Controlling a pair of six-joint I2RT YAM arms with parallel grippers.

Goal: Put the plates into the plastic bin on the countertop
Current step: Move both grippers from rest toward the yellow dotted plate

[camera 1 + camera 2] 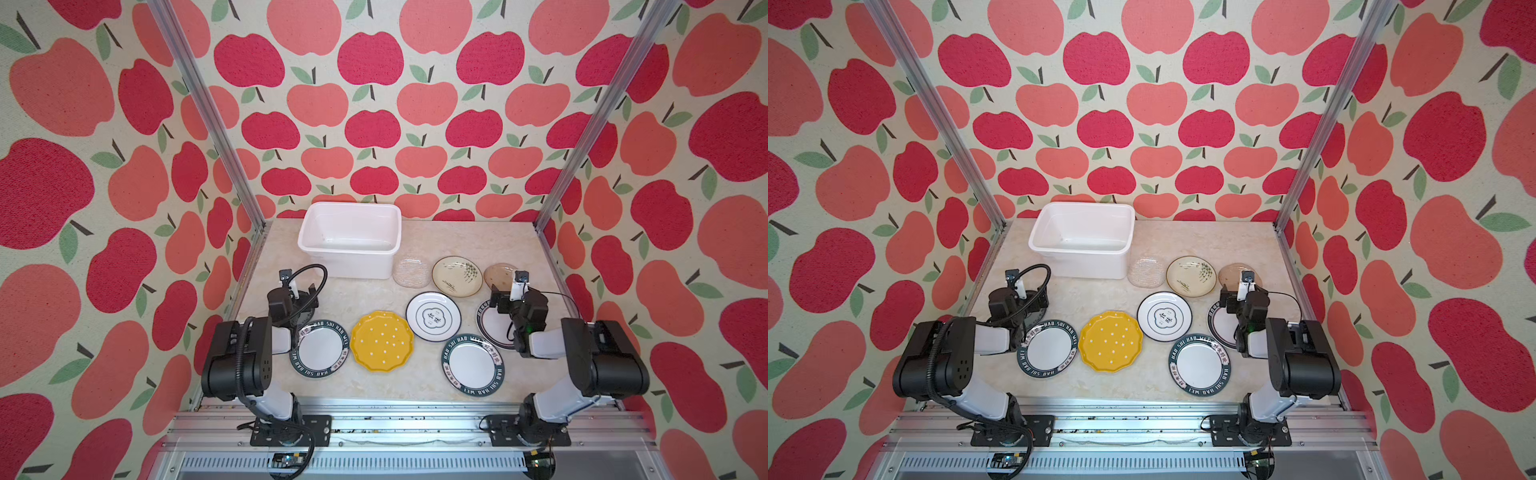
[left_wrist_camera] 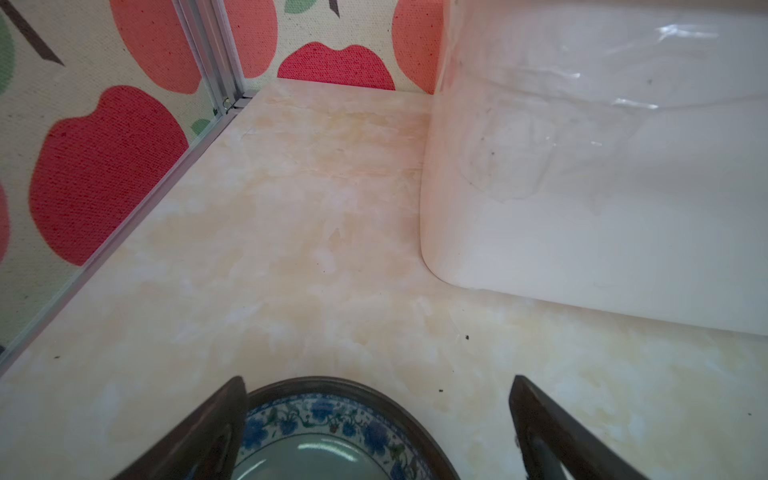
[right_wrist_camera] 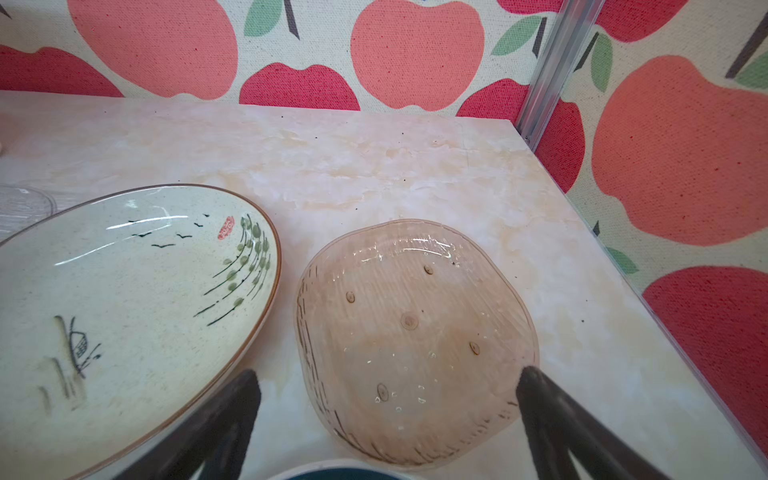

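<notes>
Countertop (image 1: 365, 299): the beige marble-look surface carries everything. No plate is in the bin yet, so the task looks unstarted.
Plastic bin (image 1: 345, 264): stands upright at the far edge, left of middle, with nothing inside. Both arms can probably reach it there.
Lettered-rim plates: one sits near the front-left corner (image 1: 319, 351) and one near the front edge right of middle (image 1: 472, 365). A third (image 1: 492, 326) is partly hidden under the right arm. All lie flat.
Yellow dotted plate (image 1: 382, 340): lies just beside the front-left lettered plate, toward the middle.
Emblem plate (image 1: 433, 316): lies mid-surface, close to its neighbours, with its rim exposed for a pinch.
Leaf-painted plate (image 1: 457, 276): lies right of the bin, between the two glass plates.
Clear glass plate (image 1: 411, 272): lies just beside the bin's right wall, probably the shortest carry.
Brown glass plate (image 3: 415, 340): lies toward the right edge, just beside the leaf-painted plate.
Blue-flowered plate (image 2: 332, 432): lies near the left edge, under the left gripper.
Left gripper (image 2: 378, 379): jaws wide and holding nothing, over this plate's rim, probably so one finger can slip under it.
Right gripper (image 3: 388, 372): jaws wide and empty, over the brown glass plate's near rim, apparently lined up to take it.
</notes>
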